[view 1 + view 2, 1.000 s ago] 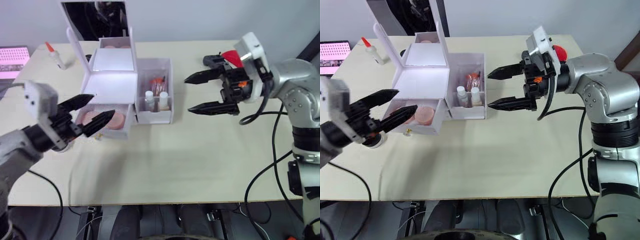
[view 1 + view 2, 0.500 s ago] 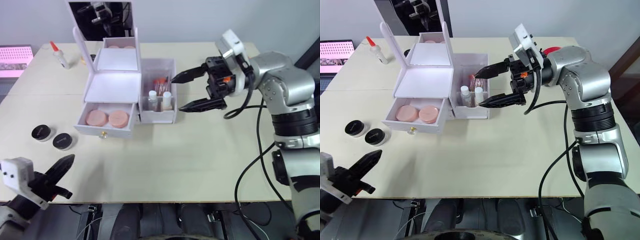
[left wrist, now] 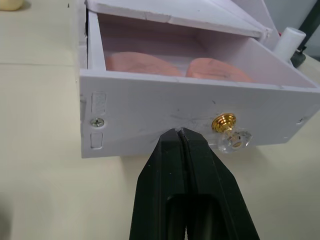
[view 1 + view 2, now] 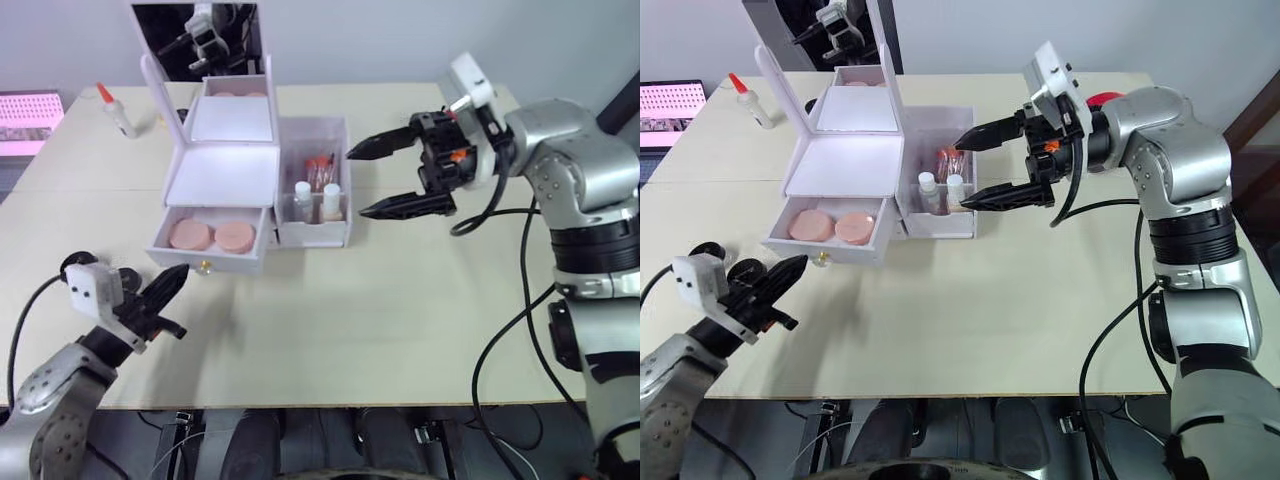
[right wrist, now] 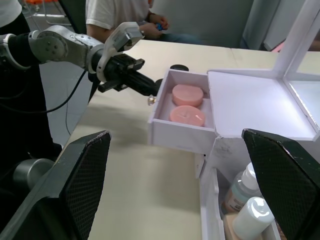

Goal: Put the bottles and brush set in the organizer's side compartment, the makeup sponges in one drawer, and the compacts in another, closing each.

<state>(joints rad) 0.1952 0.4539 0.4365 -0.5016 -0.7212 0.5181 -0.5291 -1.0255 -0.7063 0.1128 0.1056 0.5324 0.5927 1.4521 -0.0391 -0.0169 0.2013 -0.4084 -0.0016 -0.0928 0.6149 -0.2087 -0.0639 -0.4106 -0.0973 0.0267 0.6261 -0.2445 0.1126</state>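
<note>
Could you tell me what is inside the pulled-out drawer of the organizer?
The open drawer holds the two pink makeup sponges, lying flat side by side. Nothing else shows on its floor, though the organizer's top overhangs and hides the drawer's rear part.

White organizer [image 4: 222, 175], gold knob [image 3: 223, 122], pink-peach makeup sponges [image 4: 212, 236] inside. White-capped bottles [image 4: 317, 200], orange-red brush tips [image 4: 318, 162]. Pale beige desk [image 4: 380, 310]. Black fingers [image 3: 187, 190], red-tipped glue bottle [image 4: 113, 110].
</note>
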